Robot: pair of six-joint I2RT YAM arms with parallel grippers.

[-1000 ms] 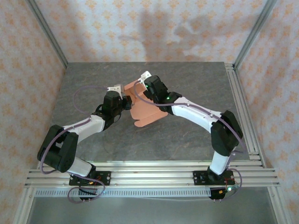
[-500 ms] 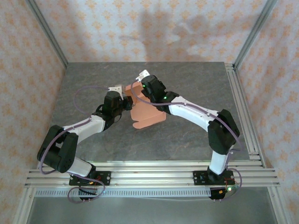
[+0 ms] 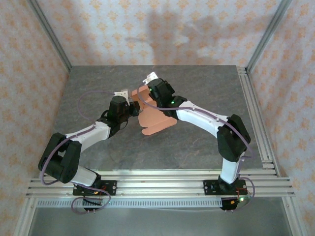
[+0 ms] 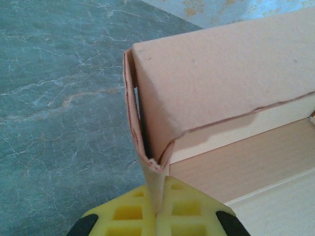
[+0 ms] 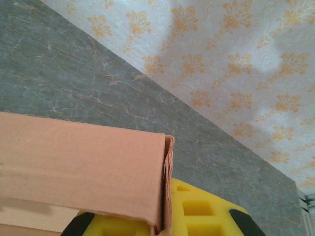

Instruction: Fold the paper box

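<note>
The right arm has edged left over the last second, taking the raised far wall of card with it; the left gripper (image 4: 157, 209) is clamped on a folded corner of the paper box (image 3: 156, 123), which is held up above the table (image 3: 206, 142) between both arms; the right gripper (image 5: 165, 223) appears pinched on the opposite corner; a side wall is being stood up, I judge; next, crease it square without tearing.
</note>
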